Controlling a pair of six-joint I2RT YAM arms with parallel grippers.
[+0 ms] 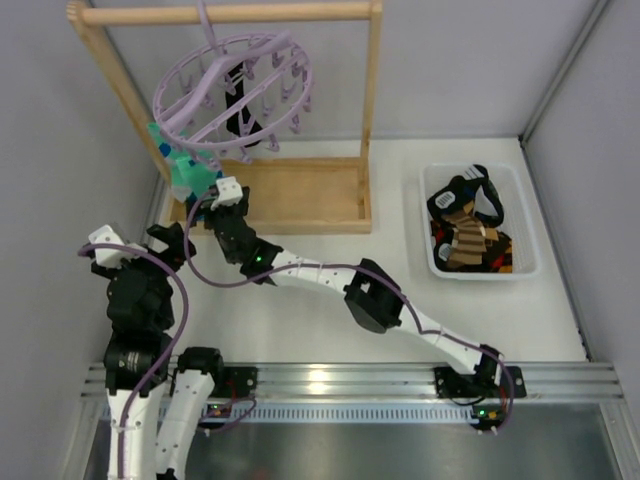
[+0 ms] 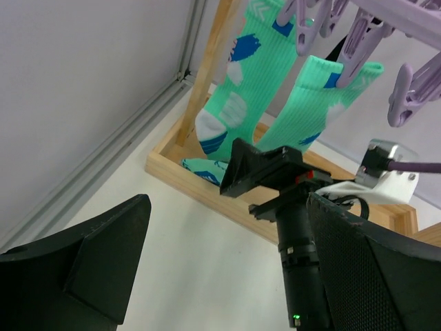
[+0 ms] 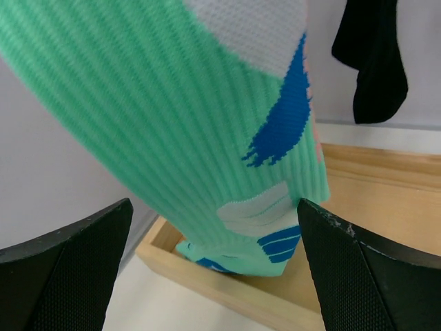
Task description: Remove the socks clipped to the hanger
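The lilac hanger (image 1: 235,90) hangs by its hook from the wooden rack. Two teal socks (image 1: 185,165) hang clipped at its left side, and a black sock (image 1: 243,120) hangs under the middle. My right gripper (image 1: 215,200) is open just below the teal socks. In the right wrist view a teal sock (image 3: 179,117) hangs down between the spread fingers (image 3: 62,269) without being pinched; my right gripper (image 3: 213,269) holds nothing. My left gripper (image 2: 227,262) is open and empty, to the left, looking up at both teal socks (image 2: 241,89) and their lilac clips (image 2: 358,41).
The wooden rack's base tray (image 1: 300,195) lies under the hanger, its near rail (image 3: 241,296) just ahead of the right fingers. A white basket (image 1: 432,255) at the right holds several brown, tan and black socks. My right arm (image 2: 303,276) crosses the left wrist view.
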